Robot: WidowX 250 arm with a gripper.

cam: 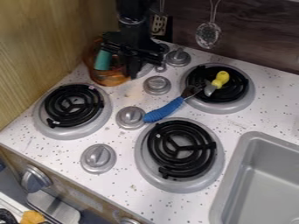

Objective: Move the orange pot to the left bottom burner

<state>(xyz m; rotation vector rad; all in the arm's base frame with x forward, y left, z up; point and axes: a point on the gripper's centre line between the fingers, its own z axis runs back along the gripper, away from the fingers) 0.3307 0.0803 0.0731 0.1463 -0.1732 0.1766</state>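
The black gripper (130, 63) hangs over the back left of the stove, at the right side of the orange pot (109, 78), and covers part of it. The see-through pot stands upright near the wooden side wall, with a teal piece (102, 60) showing at it; whether that piece lies inside cannot be told. Whether the gripper touches the pot is hard to see. In front of the pot, the left bottom burner (73, 106) has a bare black coil.
A blue-handled utensil (165, 110) lies from a knob to the back right burner (238, 95), where a yellow-ended tool (220, 79) rests. The front right burner (202, 181) stands beside a grey sink (257, 175). Several grey knobs stand between burners.
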